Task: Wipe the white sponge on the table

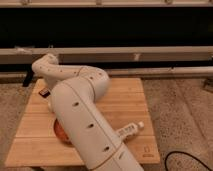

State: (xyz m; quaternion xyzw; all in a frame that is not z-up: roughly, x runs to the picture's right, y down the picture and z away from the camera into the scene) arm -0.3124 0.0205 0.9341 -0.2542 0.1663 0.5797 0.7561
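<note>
White sponge hidden; hand [44,92] low over table [125,100] far-left corner, opening indiscernible.

Your light-brown wooden plank table [130,95] looks matt, its grain running in parallel strips. The white robot arm [80,105] is smooth, slightly glossy plastic shell. The dark gripper [44,92], at the table's far left edge, looks matt. The white labelled bottle [128,131] looks like smooth plastic. The speckled floor [180,110] looks rough.
</note>
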